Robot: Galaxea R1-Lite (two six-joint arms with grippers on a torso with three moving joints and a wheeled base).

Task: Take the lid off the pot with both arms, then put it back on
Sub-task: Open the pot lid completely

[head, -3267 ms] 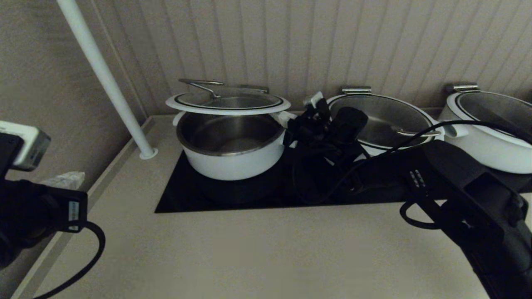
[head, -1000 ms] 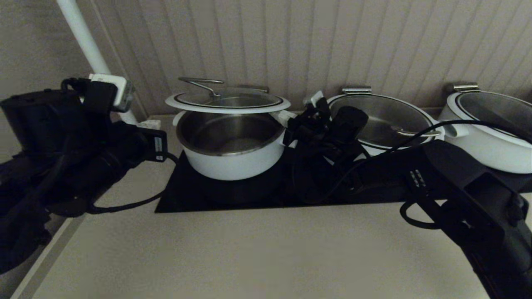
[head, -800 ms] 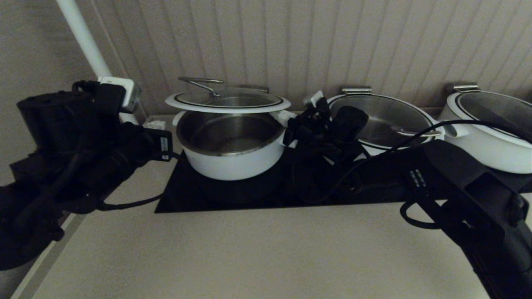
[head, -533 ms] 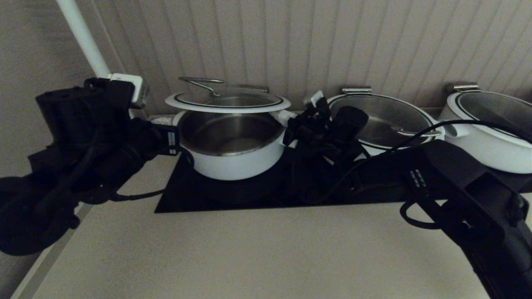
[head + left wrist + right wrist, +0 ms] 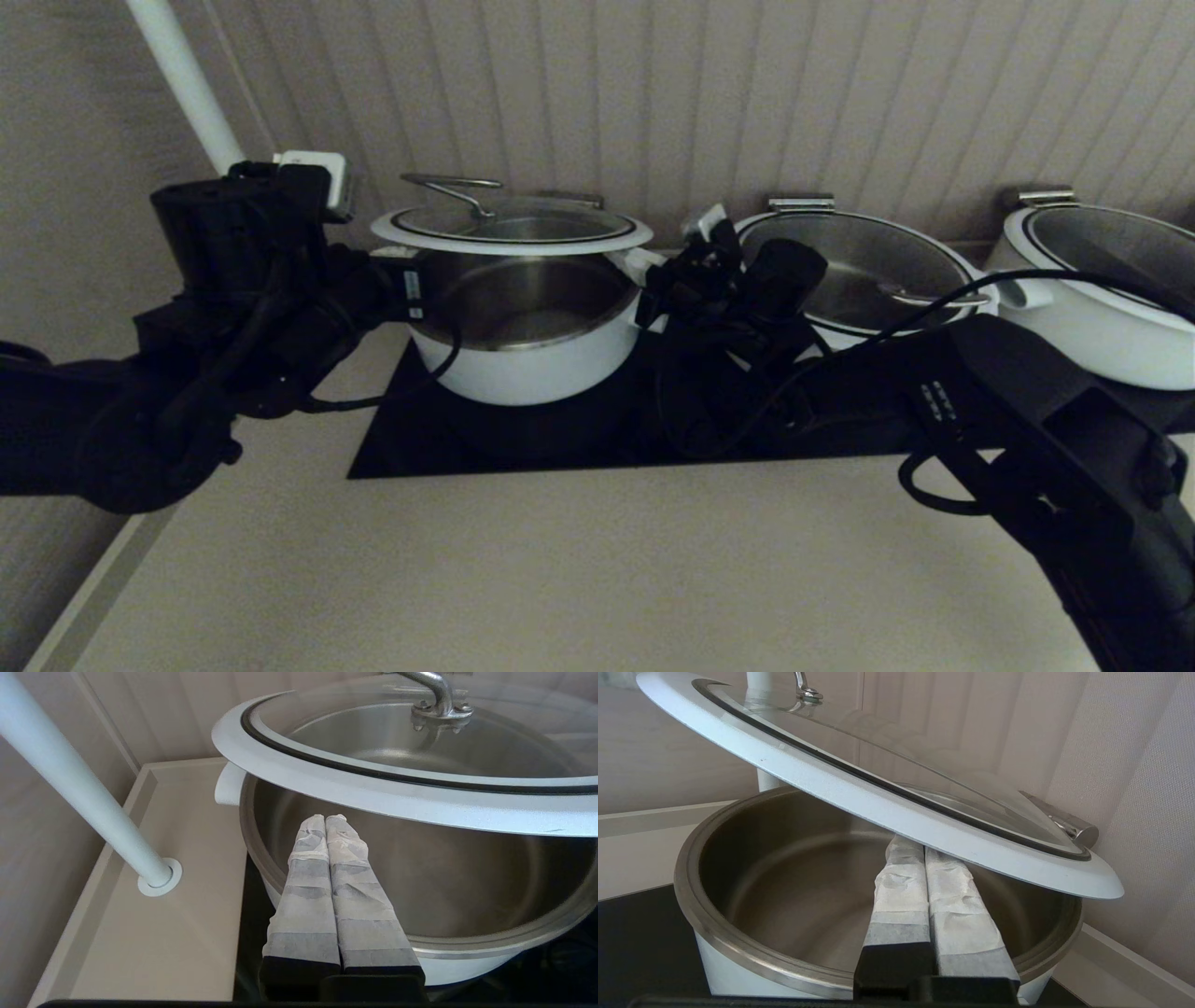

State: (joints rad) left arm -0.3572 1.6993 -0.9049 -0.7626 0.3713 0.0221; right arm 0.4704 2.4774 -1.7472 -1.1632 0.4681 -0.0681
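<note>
Lid [image 5: 512, 231] is raised above the pot [image 5: 523, 327], not seated: clear gap between lid rim and pot rim in the head view. Its wire handle [image 5: 455, 189] is up, toward the lid's left. The lid's far edge has a steel tab [image 5: 1073, 828] against the ribbed back wall [image 5: 653, 93].

Pot sits on the black cooktop [image 5: 523, 439], at its far left. Steel interior visible, nothing seen inside.

Left gripper [image 5: 325, 820] is at the pot's left side, tips reaching over the pot rim and under the lid's white rim [image 5: 373, 798]. Its taped fingers [image 5: 306, 882] are pressed together, gripping nothing. Whether the tips touch the lid underside: cannot tell. The left arm carries a small white box [image 5: 316, 173] on top.

Right gripper [image 5: 922, 844] is at the pot's right side, tips tucked under the lid rim [image 5: 887, 807], over the pot opening. Its fingers [image 5: 952, 905] are also together, side by side, nothing clamped between them; the lid rim lies across the tips.

In the right wrist view the lid is tilted relative to the pot rim.

2 wider white pots further right: the middle pot [image 5: 868, 271] just behind the right wrist, the right pot [image 5: 1102, 289] at the frame edge. White pole [image 5: 187, 84] stands far left, its foot on the beige counter [image 5: 560, 579].
</note>
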